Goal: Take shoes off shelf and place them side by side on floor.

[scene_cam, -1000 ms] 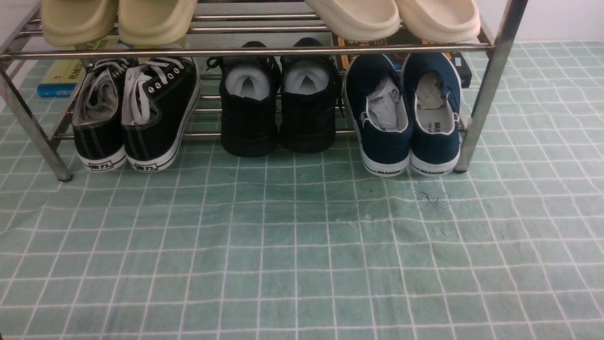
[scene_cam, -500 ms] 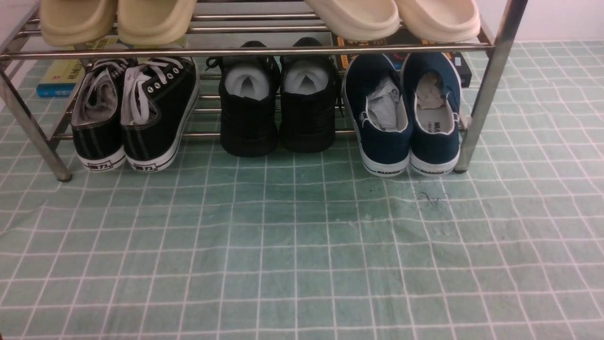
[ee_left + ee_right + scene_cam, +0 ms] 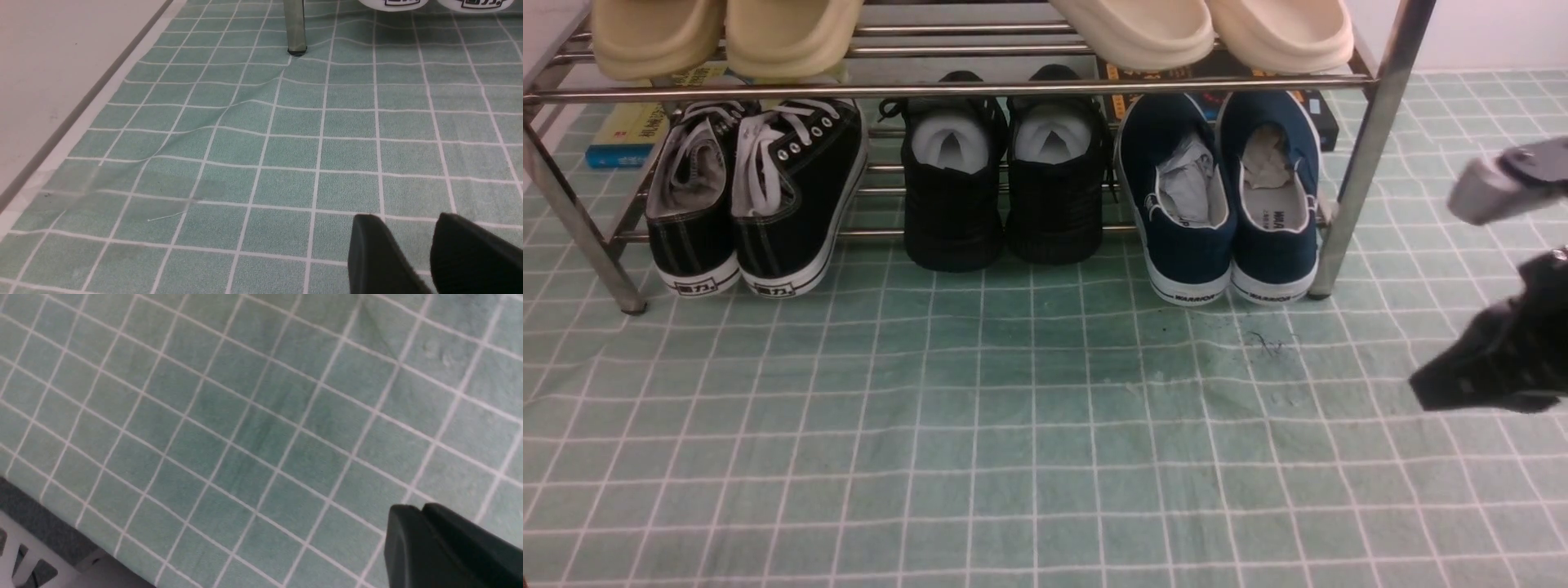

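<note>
The right arm has swung into the front view from the right edge, where half a second ago there was only cloth. Its right pincer (image 3: pixel 1425 390) hangs low over the floor (image 3: pixel 1013 425), a pale green cloth with a white grid. Its black fingers are pressed together and hold nothing. The right wrist view agrees: the fingers meet along a thin seam, with bare cloth beyond them.

Ahead of this pincer and toward the robot's left stands the slanted right front leg of the shelf (image 3: pixel 1372 147), a rack of shiny metal tubes. Just past that leg sit the navy slip-on shoes (image 3: pixel 1229 204), still on the lower tier. They are side by side and touching, with their white-soled heels toward the robot and crumpled paper inside. Heels-out probably suits a grasp on the open collar. The leg so close beside them likely leaves little room on that side.

Farther left along the same tier are the all-black shoes (image 3: pixel 1005 188) and then the black lace-up sneakers (image 3: pixel 756 196). Cream slides (image 3: pixel 1135 33) rest on the tier above.

The left pincer (image 3: pixel 408 228) shows only in its own wrist view. Its fingers are slightly apart and empty, low over the cloth, and the rack's left leg (image 3: pixel 296 28) stands well ahead.
</note>
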